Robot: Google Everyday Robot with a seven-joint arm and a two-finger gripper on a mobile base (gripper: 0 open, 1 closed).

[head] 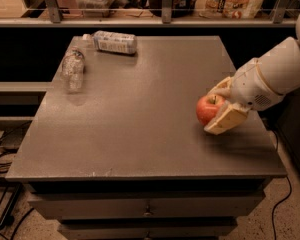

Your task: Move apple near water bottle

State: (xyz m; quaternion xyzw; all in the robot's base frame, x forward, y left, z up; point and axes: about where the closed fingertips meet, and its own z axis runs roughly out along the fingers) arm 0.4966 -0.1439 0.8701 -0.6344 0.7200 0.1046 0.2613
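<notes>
**A:** Where is your apple (206,106)?

**B:** By the table's (140,134) right edge, with the gripper (212,111) clamped on it.

**A:** What's the risk?

**B:** It's round, so it could slip if you swing fast. The water bottle (73,69) near the left edge could topple.

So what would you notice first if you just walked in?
The red apple near the right edge of the table, with the white gripper closed around it. After that, the clear water bottle standing at the far left, and a labelled bottle lying just beyond it.
</notes>
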